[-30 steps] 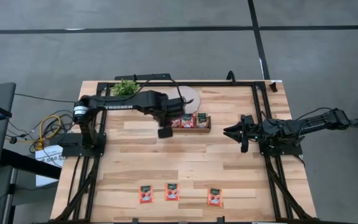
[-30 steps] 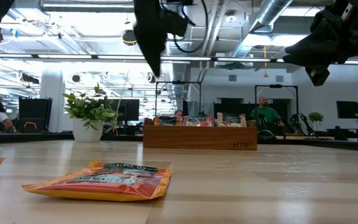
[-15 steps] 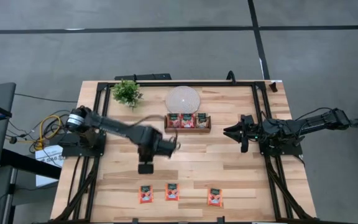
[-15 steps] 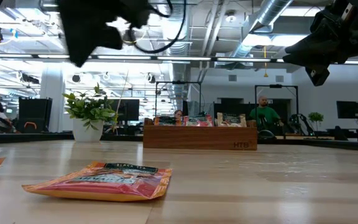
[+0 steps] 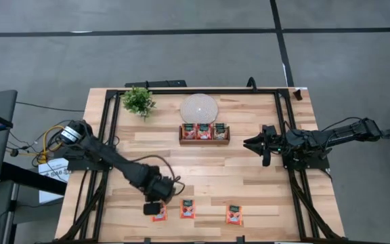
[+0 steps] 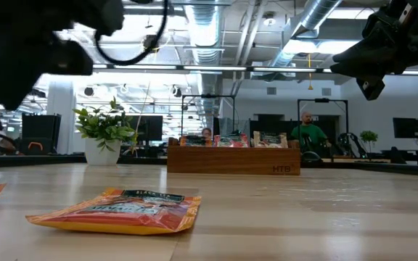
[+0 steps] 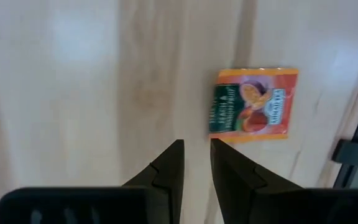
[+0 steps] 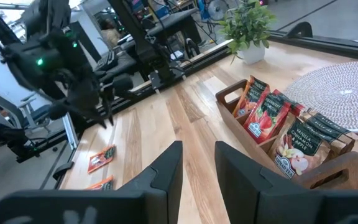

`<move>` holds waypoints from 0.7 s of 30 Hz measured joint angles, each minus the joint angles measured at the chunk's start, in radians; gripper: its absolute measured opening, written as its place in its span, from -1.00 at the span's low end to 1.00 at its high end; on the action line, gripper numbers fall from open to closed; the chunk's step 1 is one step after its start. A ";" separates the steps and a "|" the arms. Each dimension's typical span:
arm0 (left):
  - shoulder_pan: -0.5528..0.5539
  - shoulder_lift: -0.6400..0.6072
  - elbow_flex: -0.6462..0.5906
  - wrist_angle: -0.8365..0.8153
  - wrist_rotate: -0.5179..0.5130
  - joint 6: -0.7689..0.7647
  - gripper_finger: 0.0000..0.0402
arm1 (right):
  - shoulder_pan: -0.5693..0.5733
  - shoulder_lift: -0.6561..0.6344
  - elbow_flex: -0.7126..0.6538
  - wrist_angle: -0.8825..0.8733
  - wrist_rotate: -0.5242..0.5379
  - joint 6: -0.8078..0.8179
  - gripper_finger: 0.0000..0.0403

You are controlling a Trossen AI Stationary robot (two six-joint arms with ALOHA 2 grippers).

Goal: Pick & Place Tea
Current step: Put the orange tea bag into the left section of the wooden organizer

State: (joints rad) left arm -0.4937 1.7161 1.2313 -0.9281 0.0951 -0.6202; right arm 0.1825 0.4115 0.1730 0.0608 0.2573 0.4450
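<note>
The left gripper (image 5: pixel 152 208) hangs low over the near edge of the desk (image 5: pixel 249 179), right above the leftmost of three loose red-orange tea sachets (image 5: pixel 159 212). Its fingers (image 7: pixel 166 168) stand a narrow gap apart and hold nothing; the sachet lies flat on the wood just beyond the tips. The other two sachets (image 5: pixel 187 209) and (image 5: pixel 233 215) lie in a row to its right, well apart from each other. More sachets stand upright in the wooden tray (image 5: pixel 204 141) at the far middle, beside the round white disc (image 5: pixel 199 108) and the potted plant (image 5: pixel 138 100). The right gripper (image 5: pixel 254 143) waits at the right side, fingers (image 8: pixel 166 168) slightly parted, empty.
</note>
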 joint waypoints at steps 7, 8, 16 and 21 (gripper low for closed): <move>-0.059 0.000 -0.065 0.145 -0.093 -0.078 -0.65 | 0.000 0.000 0.000 0.000 -0.028 0.000 -0.57; -0.059 0.000 -0.065 0.146 -0.112 -0.087 -0.65 | 0.000 0.000 0.000 0.000 -0.036 0.000 -0.57; -0.059 0.000 -0.065 0.216 -0.136 -0.104 -0.65 | 0.000 0.000 0.000 0.000 -0.049 0.000 -0.57; -0.063 0.001 -0.065 0.230 -0.121 -0.129 -0.65 | 0.000 0.000 0.000 0.000 -0.050 0.000 -0.57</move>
State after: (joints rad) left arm -0.5565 1.7173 1.1660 -0.6984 -0.0260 -0.7492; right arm 0.1829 0.4116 0.1730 0.0605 0.2077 0.4446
